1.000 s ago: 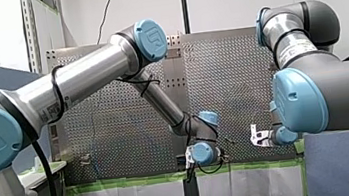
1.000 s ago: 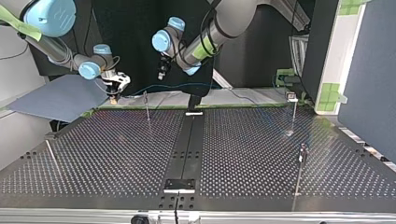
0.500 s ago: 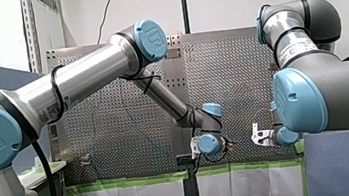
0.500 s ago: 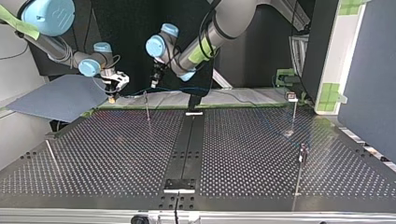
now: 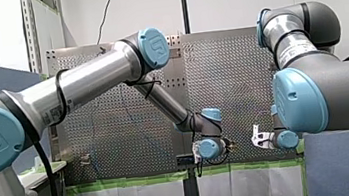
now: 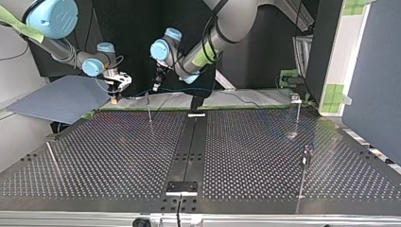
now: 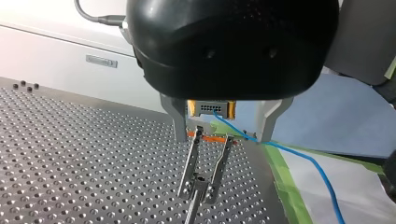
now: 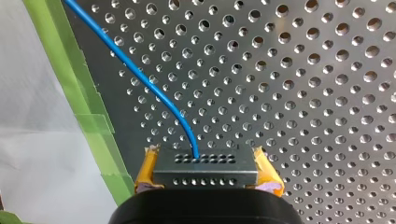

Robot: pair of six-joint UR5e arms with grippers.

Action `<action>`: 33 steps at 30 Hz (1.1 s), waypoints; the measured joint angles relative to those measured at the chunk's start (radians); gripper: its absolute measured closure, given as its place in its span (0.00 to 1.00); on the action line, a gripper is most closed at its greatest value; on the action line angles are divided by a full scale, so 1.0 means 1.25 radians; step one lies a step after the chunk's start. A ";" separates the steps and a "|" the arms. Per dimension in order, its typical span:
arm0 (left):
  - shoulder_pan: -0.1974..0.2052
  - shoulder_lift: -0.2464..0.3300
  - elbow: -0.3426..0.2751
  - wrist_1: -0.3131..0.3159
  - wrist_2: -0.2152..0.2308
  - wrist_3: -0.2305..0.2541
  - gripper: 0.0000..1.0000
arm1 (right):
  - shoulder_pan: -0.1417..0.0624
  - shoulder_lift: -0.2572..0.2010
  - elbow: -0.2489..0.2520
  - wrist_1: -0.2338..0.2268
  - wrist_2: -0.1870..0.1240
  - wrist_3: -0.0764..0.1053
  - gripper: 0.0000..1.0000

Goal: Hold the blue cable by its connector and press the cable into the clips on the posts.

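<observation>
My right gripper (image 8: 205, 176) is shut on the grey connector (image 8: 205, 167), with its yellow pads on either side. The blue cable (image 8: 154, 91) leaves the connector's face and runs off over the perforated table. In the top view my right gripper (image 6: 116, 89) hangs at the far left edge, beside a thin post (image 6: 149, 108). My left gripper (image 7: 224, 137) is open, its metal fingers (image 7: 179, 122) wide apart just above the post's clip (image 7: 201, 179). The connector (image 7: 211, 108) shows beyond them. The cable (image 7: 299, 156) passes close by one fingertip; I cannot tell if they touch.
More posts stand on the table (image 6: 246, 156): one at the far right (image 6: 297, 108), one nearer on the right (image 6: 305, 163), one at the left (image 6: 53, 160). Green tape (image 8: 79, 98) lines the table's edge. A blue-grey board (image 6: 56, 100) leans beyond the left corner.
My left gripper has moved toward my right gripper, to the left in the top view, and come down over the post's clip. My right gripper has kept its place with the connector.
</observation>
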 joint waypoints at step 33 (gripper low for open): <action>0.010 -0.002 0.001 0.054 0.064 -0.036 0.08 | 0.002 0.001 -0.004 -0.002 0.000 0.000 1.00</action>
